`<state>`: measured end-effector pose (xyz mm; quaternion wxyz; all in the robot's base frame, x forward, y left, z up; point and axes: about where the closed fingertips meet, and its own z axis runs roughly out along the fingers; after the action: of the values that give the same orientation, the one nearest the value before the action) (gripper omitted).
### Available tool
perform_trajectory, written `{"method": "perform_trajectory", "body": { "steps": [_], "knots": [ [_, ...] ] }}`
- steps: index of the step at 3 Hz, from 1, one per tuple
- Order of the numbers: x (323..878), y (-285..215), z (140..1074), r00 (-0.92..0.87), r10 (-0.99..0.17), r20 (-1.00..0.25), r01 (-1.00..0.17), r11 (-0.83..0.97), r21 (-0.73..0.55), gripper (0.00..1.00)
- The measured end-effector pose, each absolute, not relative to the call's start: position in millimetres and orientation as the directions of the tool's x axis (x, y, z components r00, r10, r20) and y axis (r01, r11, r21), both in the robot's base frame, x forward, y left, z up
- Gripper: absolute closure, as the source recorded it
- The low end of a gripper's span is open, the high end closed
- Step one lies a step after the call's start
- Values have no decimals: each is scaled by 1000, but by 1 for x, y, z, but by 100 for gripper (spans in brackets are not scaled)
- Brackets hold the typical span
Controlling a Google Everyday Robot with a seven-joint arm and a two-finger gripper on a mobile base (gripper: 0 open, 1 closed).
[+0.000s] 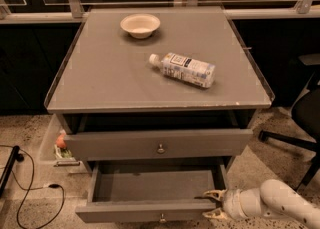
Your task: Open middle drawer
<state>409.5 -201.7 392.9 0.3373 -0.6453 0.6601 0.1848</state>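
1. Middle drawer (155,185) is pulled out under the top drawer (125,145), and the gripper (214,205) is at its front right corner.
2. Its fingers are spread wide, one on each side of the drawer front.
3. A bottle (184,69) and a bowl (140,25) sit on the cabinet top (100,83).

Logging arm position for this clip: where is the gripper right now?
Camera view, lower right: the gripper is at the right front corner of the pulled-out middle drawer, below the upper drawer.

Office: chair (306,115), gripper (210,205) by middle drawer (155,186)
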Motion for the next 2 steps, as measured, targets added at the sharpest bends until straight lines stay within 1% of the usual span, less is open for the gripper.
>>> {"method": "perform_trajectory", "body": {
  "steps": [1, 2],
  "knots": [
    [381, -204, 401, 62, -762, -644, -977, 84, -194, 84],
    [378, -205, 401, 61, -767, -638, -977, 84, -195, 100]
  ]
}}
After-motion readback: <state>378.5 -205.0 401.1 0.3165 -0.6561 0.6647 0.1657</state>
